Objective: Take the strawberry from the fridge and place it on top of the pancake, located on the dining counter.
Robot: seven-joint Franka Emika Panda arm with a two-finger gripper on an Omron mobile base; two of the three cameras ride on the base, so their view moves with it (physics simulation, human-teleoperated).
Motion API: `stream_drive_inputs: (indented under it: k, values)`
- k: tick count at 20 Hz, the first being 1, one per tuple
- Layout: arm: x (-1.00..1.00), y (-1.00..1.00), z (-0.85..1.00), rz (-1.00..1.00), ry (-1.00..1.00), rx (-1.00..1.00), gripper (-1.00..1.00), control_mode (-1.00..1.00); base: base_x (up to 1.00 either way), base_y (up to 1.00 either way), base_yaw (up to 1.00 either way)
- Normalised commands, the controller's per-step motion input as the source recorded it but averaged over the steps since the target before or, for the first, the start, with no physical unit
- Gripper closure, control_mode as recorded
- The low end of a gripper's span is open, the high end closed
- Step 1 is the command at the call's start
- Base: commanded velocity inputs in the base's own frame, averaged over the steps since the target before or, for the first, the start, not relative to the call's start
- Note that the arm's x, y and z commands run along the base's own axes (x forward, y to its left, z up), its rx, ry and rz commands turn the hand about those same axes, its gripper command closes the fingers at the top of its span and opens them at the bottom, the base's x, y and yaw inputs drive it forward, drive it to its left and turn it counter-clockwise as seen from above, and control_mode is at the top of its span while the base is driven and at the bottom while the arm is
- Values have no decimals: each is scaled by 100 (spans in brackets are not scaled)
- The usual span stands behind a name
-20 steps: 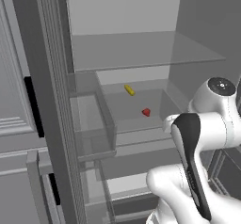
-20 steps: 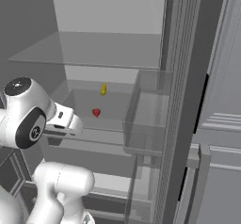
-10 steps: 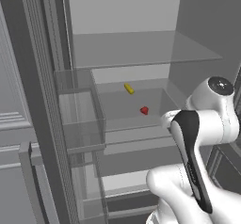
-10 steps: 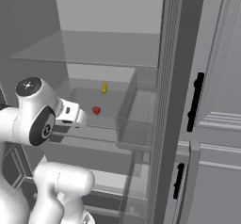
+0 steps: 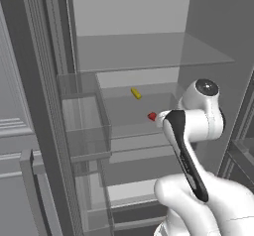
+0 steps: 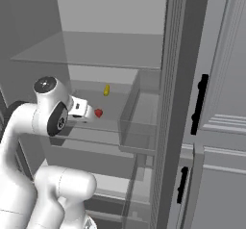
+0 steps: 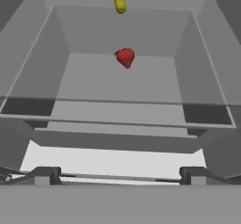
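Observation:
The fridge stands open, its pale shelves in front of me. The strawberry, small and bright red, lies on the middle shelf above a clear-walled drawer. My gripper is level with that shelf, just short of the berry and pointing at it. Its jaws stand wide open with nothing between them, and the berry is centred ahead of them. The pancake and the dining counter are out of view.
A small yellow item lies farther back on the same shelf. Clear door bins flank the opening on both sides. A glass shelf sits above. Grey panelled cabinets stand to the right.
The fridge doors have swung further open. My hand has advanced toward the strawberry. The jaws have stayed open.

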Motion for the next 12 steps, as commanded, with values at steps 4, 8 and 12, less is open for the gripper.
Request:
stream_drive_inputs:
  k: [4,8,12]
  values:
    - [99,-5,-67,0,0,0,-100,-100,0,0,0]
    - [99,-3,-23,0,1,0,-100,-100,0,0,0]
    - [72,-1,0,-1,5,0,-100,-100,0,0,0]
